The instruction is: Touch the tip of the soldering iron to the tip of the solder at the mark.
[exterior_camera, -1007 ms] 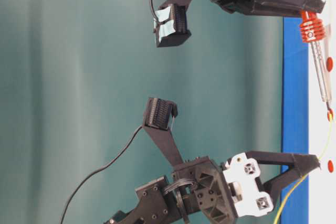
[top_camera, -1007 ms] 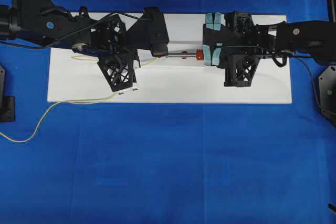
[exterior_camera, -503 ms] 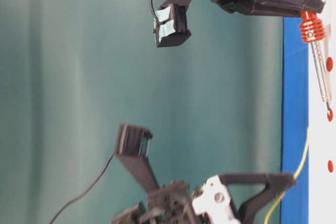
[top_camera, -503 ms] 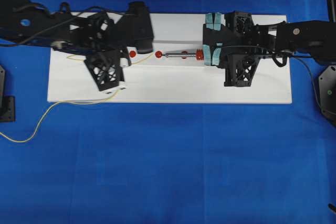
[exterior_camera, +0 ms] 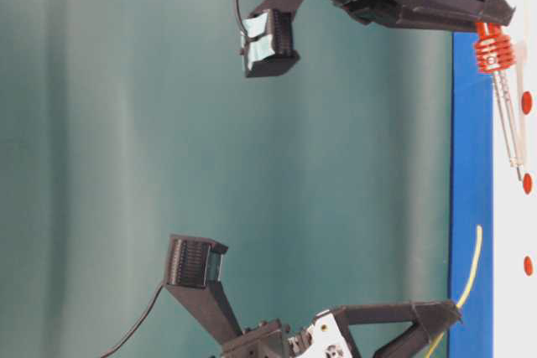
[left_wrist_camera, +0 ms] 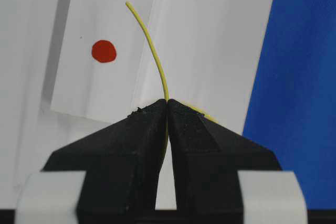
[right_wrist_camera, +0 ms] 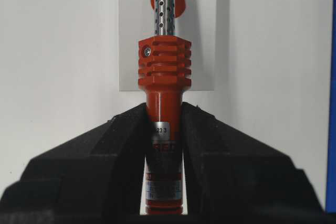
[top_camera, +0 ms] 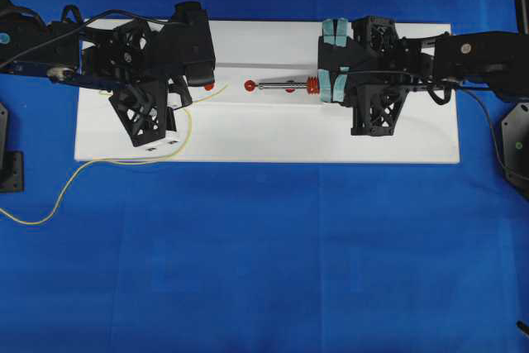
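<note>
The soldering iron [top_camera: 285,85] lies level over the white board, its red ribbed collar [right_wrist_camera: 163,69] just ahead of my right gripper [right_wrist_camera: 164,114], which is shut on the red handle. Its dark tip [exterior_camera: 518,175] sits by the middle red mark [top_camera: 250,85]. My left gripper [left_wrist_camera: 167,102] is shut on the thin yellow solder [left_wrist_camera: 152,51], and a short curved length sticks out past the fingertips. The solder's tip [top_camera: 227,86] hangs left of the iron's tip, with a clear gap between them, near another red mark [left_wrist_camera: 104,51].
The white board [top_camera: 273,138] lies on blue cloth. A third red mark [top_camera: 289,88] shows under the iron's shaft. The solder's slack [top_camera: 74,175] loops off the board's front left onto the cloth. Both arms reach over the board's back half.
My left gripper has drawn back to the left with the solder, so its tip has left the iron's tip. The right gripper and the iron have hardly moved.
</note>
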You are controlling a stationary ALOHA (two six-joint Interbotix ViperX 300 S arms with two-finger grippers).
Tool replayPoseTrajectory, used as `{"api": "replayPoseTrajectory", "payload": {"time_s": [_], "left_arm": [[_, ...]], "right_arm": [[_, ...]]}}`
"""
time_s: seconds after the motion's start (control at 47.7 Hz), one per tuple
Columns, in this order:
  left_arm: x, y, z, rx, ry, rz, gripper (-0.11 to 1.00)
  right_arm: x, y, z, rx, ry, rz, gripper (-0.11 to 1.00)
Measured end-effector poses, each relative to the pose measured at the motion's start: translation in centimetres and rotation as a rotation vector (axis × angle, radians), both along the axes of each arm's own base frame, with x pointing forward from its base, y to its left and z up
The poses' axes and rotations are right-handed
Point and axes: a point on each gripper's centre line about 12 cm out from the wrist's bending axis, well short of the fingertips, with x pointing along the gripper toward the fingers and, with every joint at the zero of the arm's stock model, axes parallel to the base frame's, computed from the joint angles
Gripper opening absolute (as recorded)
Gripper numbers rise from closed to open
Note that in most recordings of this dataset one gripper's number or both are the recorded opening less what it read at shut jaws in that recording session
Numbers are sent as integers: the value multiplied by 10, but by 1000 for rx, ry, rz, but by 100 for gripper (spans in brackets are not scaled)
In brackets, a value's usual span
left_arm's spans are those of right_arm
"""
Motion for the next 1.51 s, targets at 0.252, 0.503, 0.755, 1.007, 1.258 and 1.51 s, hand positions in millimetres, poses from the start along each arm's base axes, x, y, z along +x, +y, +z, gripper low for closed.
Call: {"api": "replayPoseTrajectory", "payload": {"time_s": [0.252, 0.503, 0.755, 1.007, 1.258, 1.51], "left_arm": [[0, 0, -1, 0, 0, 0, 1], [-1, 0, 0, -2, -2, 4, 1], [19, 1, 4, 3, -40, -1, 1], [63, 2, 0, 9, -34, -21, 1], [91, 6, -16, 3, 0, -15, 1], [95, 12, -28, -1, 29, 0, 1]], "right_arm": [[-20, 3, 30, -18, -89, -2, 6], [-45, 9, 34, -14, -114, -14, 6], [-53, 5, 33, -11, -93, -36, 6], [-59, 0, 33, -16, -85, -54, 6], [-61, 0, 31, -17, -81, -55, 6], [-63, 0, 30, -16, -76, -55, 6]]}}
